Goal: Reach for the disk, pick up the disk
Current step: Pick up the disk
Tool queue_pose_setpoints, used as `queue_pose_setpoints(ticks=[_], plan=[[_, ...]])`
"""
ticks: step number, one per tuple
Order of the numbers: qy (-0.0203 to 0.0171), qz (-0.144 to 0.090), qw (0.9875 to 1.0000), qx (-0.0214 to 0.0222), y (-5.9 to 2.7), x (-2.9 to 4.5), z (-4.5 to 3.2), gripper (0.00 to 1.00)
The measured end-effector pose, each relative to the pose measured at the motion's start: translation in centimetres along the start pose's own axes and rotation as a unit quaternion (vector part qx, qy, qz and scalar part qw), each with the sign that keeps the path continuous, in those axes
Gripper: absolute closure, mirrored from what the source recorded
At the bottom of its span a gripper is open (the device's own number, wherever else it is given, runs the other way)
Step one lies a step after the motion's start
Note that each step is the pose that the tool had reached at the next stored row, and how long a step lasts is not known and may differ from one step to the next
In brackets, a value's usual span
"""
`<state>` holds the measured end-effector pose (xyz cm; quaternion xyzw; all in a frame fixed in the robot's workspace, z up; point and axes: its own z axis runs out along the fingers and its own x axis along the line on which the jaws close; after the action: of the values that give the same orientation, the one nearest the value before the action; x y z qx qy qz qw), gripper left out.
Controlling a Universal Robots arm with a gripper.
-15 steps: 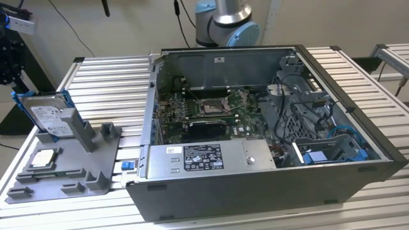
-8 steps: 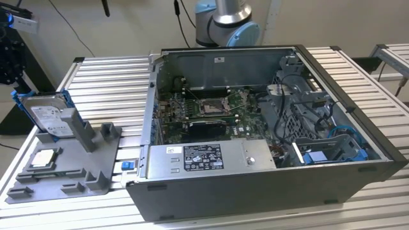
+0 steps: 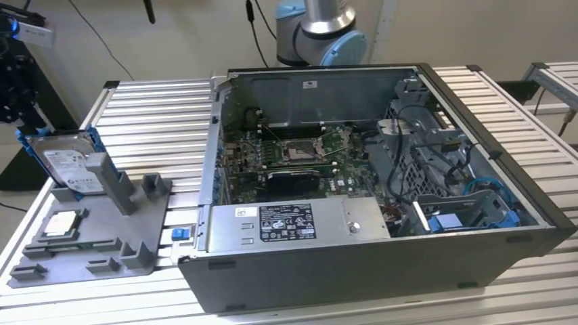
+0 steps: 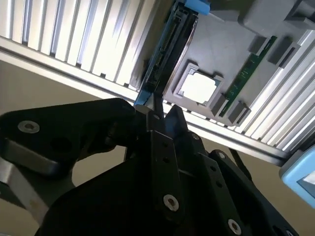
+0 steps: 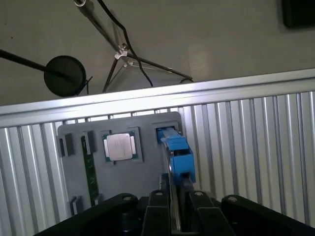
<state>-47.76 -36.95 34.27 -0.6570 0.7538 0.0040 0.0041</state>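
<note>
The disk (image 3: 61, 166) stands on edge in a slot of the grey holder (image 3: 104, 220) on the desk (image 3: 153, 112), at 9 o'clock from the open case (image 3: 361, 271) in the exterior view, with the chip (image 3: 59, 223) lying flat at 6 o'clock from it; upright like this, its narrow top edge and blue rails are free to be pinched from above, and the gripper's fingertips are at it there. The gripper (image 4: 165, 109) looks down on that holder in both wrist views, turned so that the disk's thin edge runs straight into the gap between its tips, which I judge is the alignment needed for the fingers (image 5: 156, 216) to pass one on each flat face. The fingers are parted by a narrow gap and grasp nothing. The tips are at the disk's top edge, and the reach looks finished
</note>
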Motion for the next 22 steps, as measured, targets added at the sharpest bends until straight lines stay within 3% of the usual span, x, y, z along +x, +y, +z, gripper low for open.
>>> queue_pose_setpoints(ticks=[12, 22], plan=[[0.0000, -0.001, 1.0000, 0.0000, -0.02, 0.00, 0.03, 0.00], [0.0001, -0.015, 0.9999, -0.0003, 0.29, -0.01, 1.45, 0.00]])
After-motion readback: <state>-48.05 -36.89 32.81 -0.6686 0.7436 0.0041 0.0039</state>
